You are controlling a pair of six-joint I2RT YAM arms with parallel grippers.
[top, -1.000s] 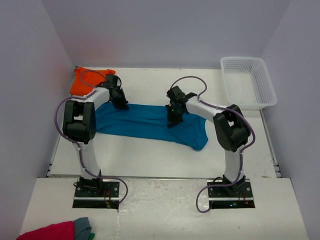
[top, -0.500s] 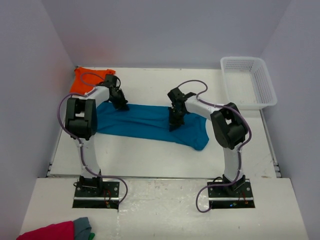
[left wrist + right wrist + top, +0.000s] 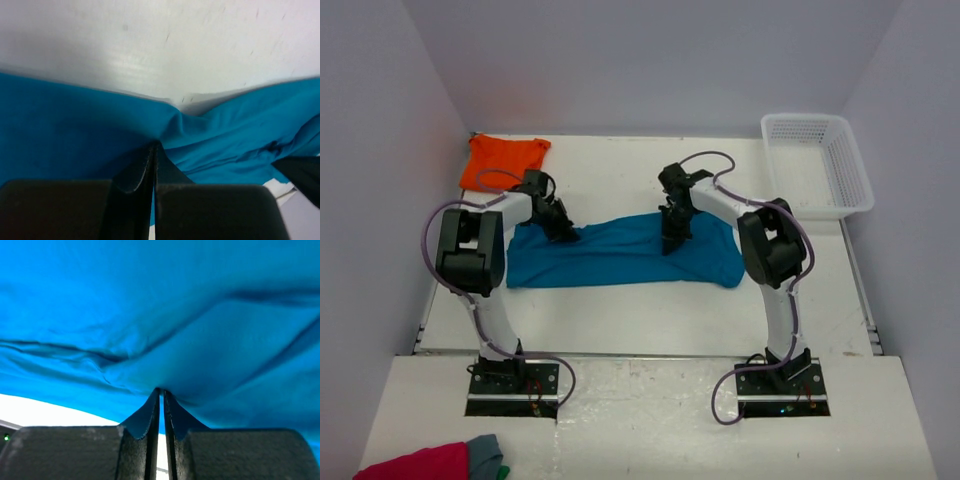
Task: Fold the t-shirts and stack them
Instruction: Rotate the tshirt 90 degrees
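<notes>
Task status: the teal-blue t-shirt [image 3: 610,255] lies mid-worktop [image 3: 620,310] as a long band, apparently part-folded. The orange t-shirt [image 3: 500,158] sits folded at the far left corner, well apart from it, so further teal folds and the stacking appear outstanding. The left fingers [image 3: 137,172] are fully closed on a pinch of the teal cloth's far edge, and the right fingers [image 3: 142,417] are closed to a hairline slit with a teal fold bunched at their tips. Only the wrist views show these grips, and only the top view shows the orange t-shirt and the teal garment's outline.
</notes>
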